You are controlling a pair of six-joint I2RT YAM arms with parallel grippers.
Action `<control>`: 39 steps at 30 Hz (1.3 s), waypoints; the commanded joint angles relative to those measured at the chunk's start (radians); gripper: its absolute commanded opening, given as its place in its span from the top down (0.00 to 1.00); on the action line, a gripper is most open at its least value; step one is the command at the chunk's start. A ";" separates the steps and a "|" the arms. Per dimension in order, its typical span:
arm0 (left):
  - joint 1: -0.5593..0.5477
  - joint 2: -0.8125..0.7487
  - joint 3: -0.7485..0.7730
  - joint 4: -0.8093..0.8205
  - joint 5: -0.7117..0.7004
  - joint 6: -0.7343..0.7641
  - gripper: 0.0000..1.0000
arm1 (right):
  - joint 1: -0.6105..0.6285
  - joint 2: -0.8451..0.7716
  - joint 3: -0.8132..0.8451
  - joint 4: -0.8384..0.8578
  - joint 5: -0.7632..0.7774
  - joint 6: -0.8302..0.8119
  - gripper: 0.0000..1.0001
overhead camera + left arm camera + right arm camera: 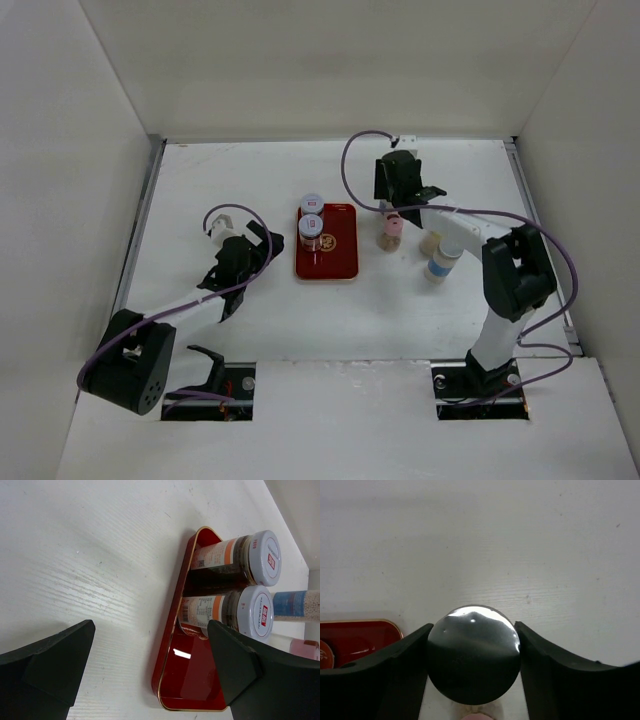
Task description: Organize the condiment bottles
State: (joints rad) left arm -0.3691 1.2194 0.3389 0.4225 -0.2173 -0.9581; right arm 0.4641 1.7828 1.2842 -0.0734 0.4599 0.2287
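Two grey-capped jars (pixel 312 205) (pixel 310 228) stand at the far end of the red tray (pixel 335 262). In the left wrist view they show as the farther jar (pixel 235 560) and the nearer jar (pixel 230 612) on the tray (pixel 185 680). My left gripper (pixel 250 255) (pixel 150 655) is open and empty, on the table left of the tray. My right gripper (pixel 402 188) (pixel 472 626) is closing on a jar with a shiny grey cap (pixel 472 670). A pink-capped jar (pixel 390 228), a cream-capped jar (pixel 430 243) and a blue-labelled jar (pixel 440 265) stand right of the tray.
White walls enclose the table on the left, back and right. The right arm's forearm (pixel 470 232) passes over the loose jars. The near half of the tray holds nothing. A corner of the tray (pixel 355 640) shows at the left of the right wrist view.
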 commanded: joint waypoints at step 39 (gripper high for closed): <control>-0.001 -0.041 -0.014 0.039 -0.011 -0.005 0.00 | 0.262 -0.061 0.100 0.175 0.051 -0.002 0.18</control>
State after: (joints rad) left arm -0.3695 1.1923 0.3248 0.4229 -0.2276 -0.9581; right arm 0.7155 1.8595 1.3911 0.0174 0.4797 0.2214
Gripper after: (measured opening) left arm 0.997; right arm 0.820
